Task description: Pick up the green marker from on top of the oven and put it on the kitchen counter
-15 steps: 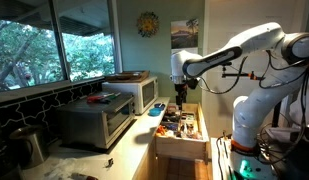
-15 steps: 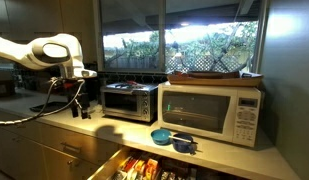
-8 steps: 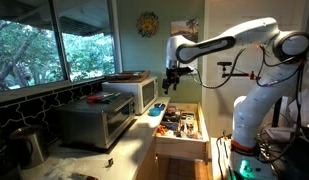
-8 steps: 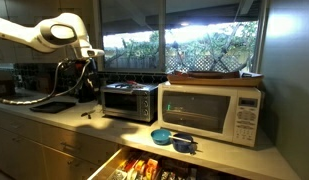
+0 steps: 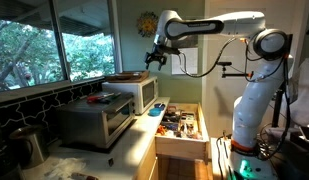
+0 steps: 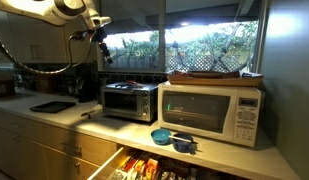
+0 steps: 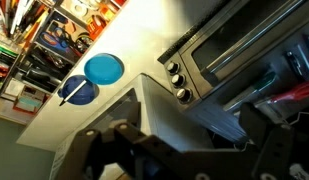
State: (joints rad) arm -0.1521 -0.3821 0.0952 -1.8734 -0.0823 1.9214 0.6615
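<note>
While well above the oven (image 6: 129,101), jaws apart

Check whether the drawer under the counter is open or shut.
Open. The drawer is pulled far out, its cluttered contents exposed from above.

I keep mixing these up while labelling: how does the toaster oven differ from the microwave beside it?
The toaster oven is silver-grey; the microwave is white. The toaster oven has round knobs; the microwave has a flat control panel beside its door. The microwave carries a flat brown tray; the toaster oven has none. Both are boxy and stand on the counter.
</note>
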